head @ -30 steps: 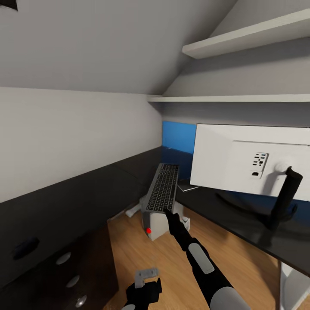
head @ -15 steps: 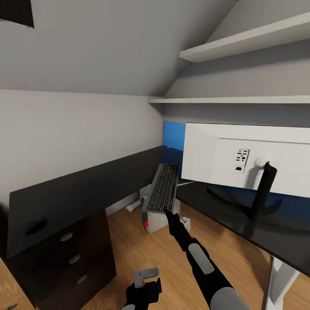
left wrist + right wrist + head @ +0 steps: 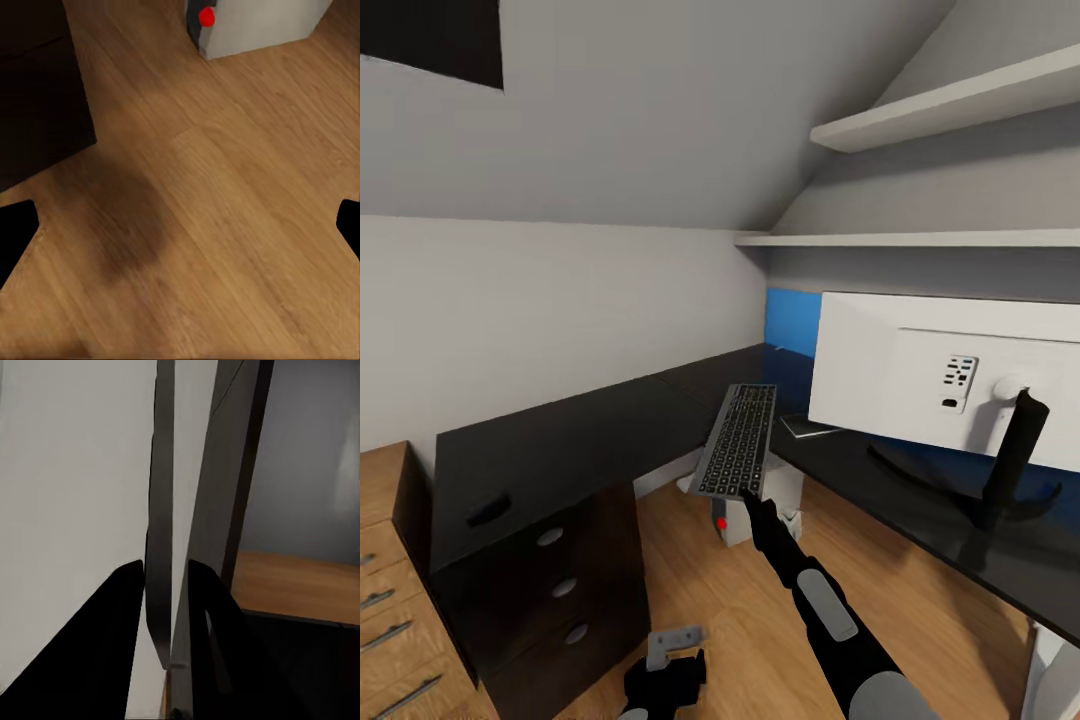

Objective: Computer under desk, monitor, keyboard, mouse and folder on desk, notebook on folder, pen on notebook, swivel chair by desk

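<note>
Desk (image 3: 560, 440): glossy black. Drawers (image 3: 560, 590): black, 3 silver knobs. Keyboard (image 3: 740, 440): grey, dark keys. Computer (image 3: 755, 500): light grey, 1 red dot. Monitor (image 3: 920, 375): white back, black stand. Floor (image 3: 225, 225): light wood grain. Wall panel (image 3: 792, 320): blue.

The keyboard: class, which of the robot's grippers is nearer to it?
Right. The right gripper holds the keyboard by its near edge, fingers on either side. The left gripper hangs low over the floor, well short of it.

Soft even light, sharp renders, dark shadow blotch on floor (image 3: 127, 225)
</note>
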